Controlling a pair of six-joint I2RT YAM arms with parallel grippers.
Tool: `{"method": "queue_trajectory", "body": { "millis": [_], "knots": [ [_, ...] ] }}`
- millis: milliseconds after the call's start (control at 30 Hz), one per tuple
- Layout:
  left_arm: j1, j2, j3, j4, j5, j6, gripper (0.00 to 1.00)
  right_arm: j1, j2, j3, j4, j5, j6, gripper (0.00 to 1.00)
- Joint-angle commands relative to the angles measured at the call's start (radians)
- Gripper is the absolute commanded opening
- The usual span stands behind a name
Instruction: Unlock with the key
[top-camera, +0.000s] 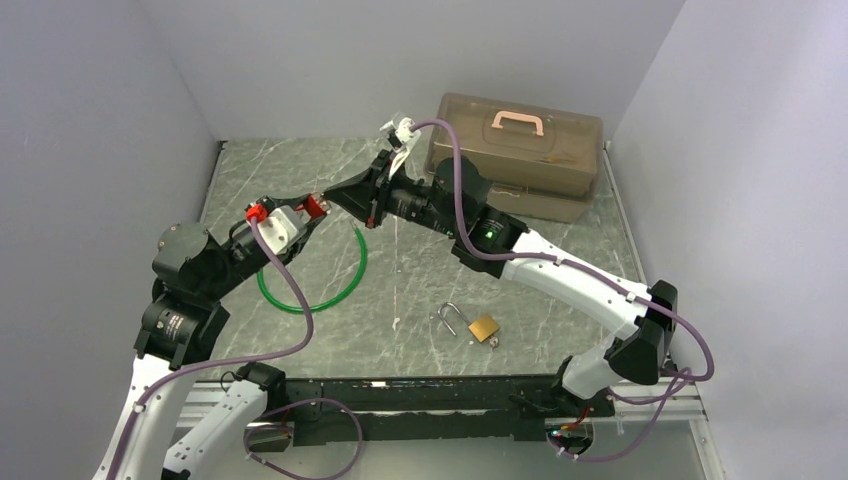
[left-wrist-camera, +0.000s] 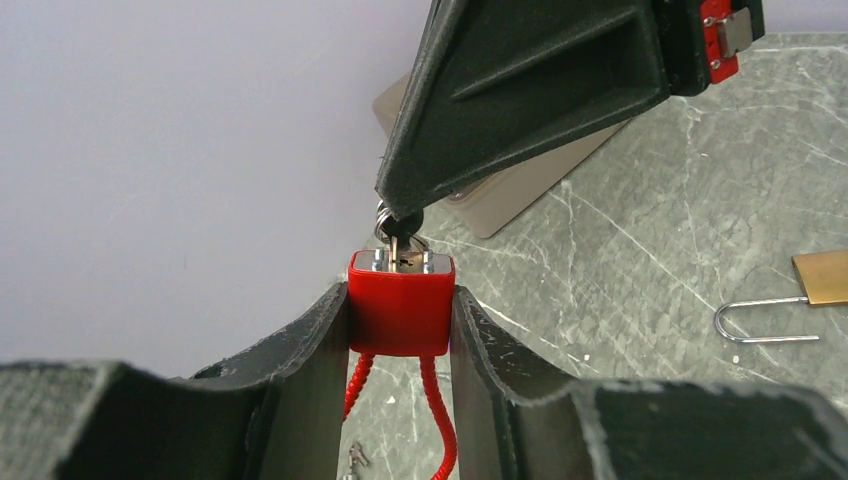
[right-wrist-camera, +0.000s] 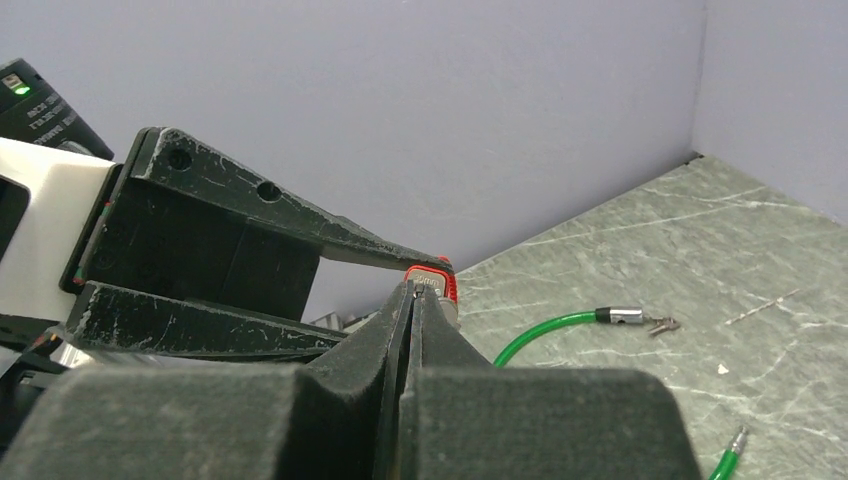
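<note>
From above, the left tool (top-camera: 312, 208) pinches the small red plastic-cased padlock (top-camera: 319, 205) aloft, at ten o'clock over the grey marbled bench (top-camera: 400, 290); the right tool (top-camera: 336, 198) meets it, pressed together; free air around, tan plastic box (top-camera: 515, 155) at one o'clock. Left wrist: the thin silver key (left-wrist-camera: 393, 245) sits in the keyway; rigid, light, probably slippery; best held by its bow. Right wrist: jaws closed tight on that bow.

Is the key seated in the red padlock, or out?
In: the key stands in the keyway of the red padlock, pinched by the right gripper; the left gripper clamps the lock body.
</note>
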Motion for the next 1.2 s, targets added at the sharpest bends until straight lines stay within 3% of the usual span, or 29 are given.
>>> {"method": "queue_trajectory", "body": {
  "millis": [0,467,800,933,1033,1167],
  "knots": [
    [-0.003,-0.008,0.035,0.116,0.011,-0.036,0.00,0.028,0.033,0.008,-0.069,0.029,-0.001,0.00],
    [-0.003,-0.005,0.078,0.135,0.029,-0.105,0.00,0.077,0.087,-0.038,-0.118,0.048,0.018,0.00],
    [-0.003,-0.019,0.051,0.141,0.046,-0.105,0.00,0.084,0.036,-0.018,-0.192,0.045,-0.023,0.03],
    [-0.003,-0.016,0.058,0.120,0.055,-0.103,0.00,0.085,0.028,-0.010,-0.227,0.030,-0.028,0.13],
    [-0.003,-0.017,0.057,0.097,0.087,-0.103,0.00,0.081,0.014,0.024,-0.269,0.009,-0.039,0.40],
    [-0.003,-0.017,0.055,0.051,0.156,-0.094,0.00,0.061,-0.029,0.081,-0.322,-0.005,-0.074,0.52]
  ]
}}
